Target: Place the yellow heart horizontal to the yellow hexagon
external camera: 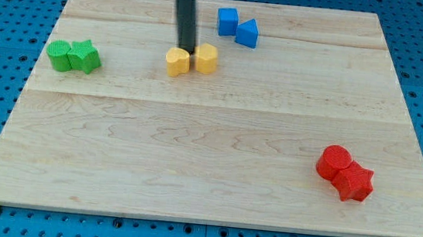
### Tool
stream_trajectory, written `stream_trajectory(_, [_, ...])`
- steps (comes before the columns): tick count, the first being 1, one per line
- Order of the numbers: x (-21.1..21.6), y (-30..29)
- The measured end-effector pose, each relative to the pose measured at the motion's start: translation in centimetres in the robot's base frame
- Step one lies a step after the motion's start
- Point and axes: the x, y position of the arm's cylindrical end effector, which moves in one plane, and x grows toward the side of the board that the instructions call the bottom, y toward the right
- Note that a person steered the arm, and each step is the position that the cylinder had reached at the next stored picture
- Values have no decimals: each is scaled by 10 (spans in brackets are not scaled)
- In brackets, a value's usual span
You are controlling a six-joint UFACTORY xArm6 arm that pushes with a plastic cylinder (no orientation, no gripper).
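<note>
Camera view: a pale wooden counter (214,173) lies on a blue perforated base. My tip (184,50) stands near the view's top, left of centre, with the dark rod rising out of frame above it. No jaws are fitted; the arm ends in the bare rod, so there is nothing to open, close or grip.

The yellow heart (176,61) sits just below and slightly left of my tip, apparently in contact with it or nearly so. The yellow hexagon (206,57) is just to the heart's right, the two touching or almost touching; my tip stands at the gap behind them. The hexagon lies marginally higher in the view than the heart.

Elsewhere: a blue cube (227,21) and a blue triangular block (247,32) near the top; two green blocks (73,56) at the left; two red blocks (345,173) at the lower right. All are well apart from the yellow pair.

Assessment: the placement step appears near completion, the heart being almost level with the hexagon. The next move probably calls for only a slight corrective nudge, taking care not to disturb the hexagon.
</note>
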Motion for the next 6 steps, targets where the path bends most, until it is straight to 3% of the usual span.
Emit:
stream_trajectory(3, [-12, 42])
stream_trajectory(4, [28, 48])
stream_trajectory(5, [22, 46])
stream_trajectory(6, [-16, 1])
